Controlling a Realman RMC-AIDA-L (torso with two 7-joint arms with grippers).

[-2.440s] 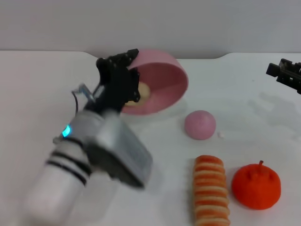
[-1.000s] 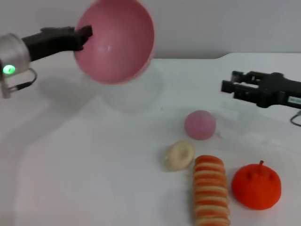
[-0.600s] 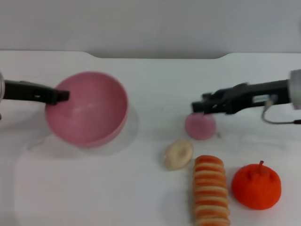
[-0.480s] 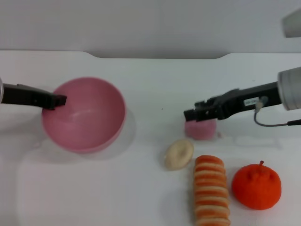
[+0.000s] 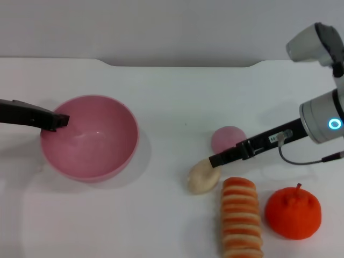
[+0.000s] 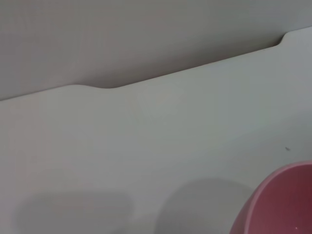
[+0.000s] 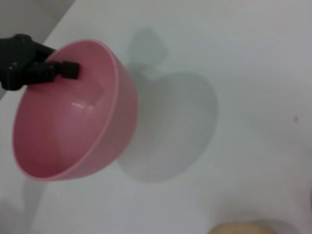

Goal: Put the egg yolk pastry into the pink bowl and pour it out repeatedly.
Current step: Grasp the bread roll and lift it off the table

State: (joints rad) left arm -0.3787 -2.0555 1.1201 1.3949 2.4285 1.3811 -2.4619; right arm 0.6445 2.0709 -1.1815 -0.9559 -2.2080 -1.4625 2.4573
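Pastry (image 5: 203, 176) is sitting out on the white table (image 5: 161, 226), well to the right of the pink bowl (image 5: 89, 137) and just beside the striped bread roll (image 5: 241, 217), so the bowl is looking empty and the load-in step is what's pending. Left gripper (image 5: 60, 120) is pinching the bowl's left rim, keeping it tilted above the table. Right gripper (image 5: 214, 160) is reaching in at the pastry's top edge, touching or nearly so, but can't tell how wide its fingers are or if it's got hold yet
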